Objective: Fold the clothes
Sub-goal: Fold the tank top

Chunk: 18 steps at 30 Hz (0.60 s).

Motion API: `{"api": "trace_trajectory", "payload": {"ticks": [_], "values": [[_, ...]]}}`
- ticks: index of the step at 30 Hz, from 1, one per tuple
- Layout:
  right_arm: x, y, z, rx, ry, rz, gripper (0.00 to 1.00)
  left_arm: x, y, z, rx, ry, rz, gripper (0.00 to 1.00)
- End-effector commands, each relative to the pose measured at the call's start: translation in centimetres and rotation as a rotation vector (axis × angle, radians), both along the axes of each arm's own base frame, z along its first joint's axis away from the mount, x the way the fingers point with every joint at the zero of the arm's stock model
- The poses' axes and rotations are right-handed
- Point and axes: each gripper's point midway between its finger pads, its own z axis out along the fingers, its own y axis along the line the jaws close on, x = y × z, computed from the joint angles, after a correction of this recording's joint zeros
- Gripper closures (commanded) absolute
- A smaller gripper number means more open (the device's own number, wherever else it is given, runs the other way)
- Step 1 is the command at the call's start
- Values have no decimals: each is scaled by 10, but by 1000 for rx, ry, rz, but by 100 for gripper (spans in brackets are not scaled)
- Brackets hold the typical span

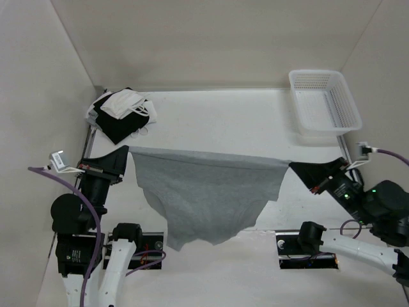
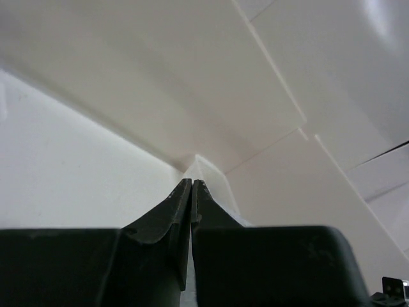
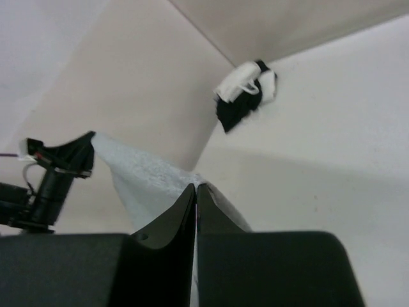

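We hold the grey top (image 1: 204,192) stretched aloft, left gripper (image 1: 126,151) and right gripper (image 1: 291,165) clamped on its corners; the next move likely calls for lowering it flat.

White table (image 1: 217,121), black-and-white garment pile (image 1: 121,112), white basket (image 1: 323,135)

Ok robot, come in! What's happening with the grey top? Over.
Left gripper shut on one corner, right gripper on the other. Grey top stretched between them, middle sagging. Clothes pile and basket at far corners, clear of it.
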Motion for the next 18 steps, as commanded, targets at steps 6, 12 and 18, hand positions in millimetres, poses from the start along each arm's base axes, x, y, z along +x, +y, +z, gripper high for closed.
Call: {"api": "trace_trajectory", "payload": {"ticks": [6, 12, 18], "values": [[45, 48, -133, -343, 223, -91, 94, 43, 3, -138, 36, 402, 32, 100], [155, 68, -190, -364, 331, -97, 96, 125, 9, -217, 5, 540, 95, 100], [286, 56, -241, -360, 458, -183, 97, 227, 13, -261, 26, 627, 170, 100]]}}
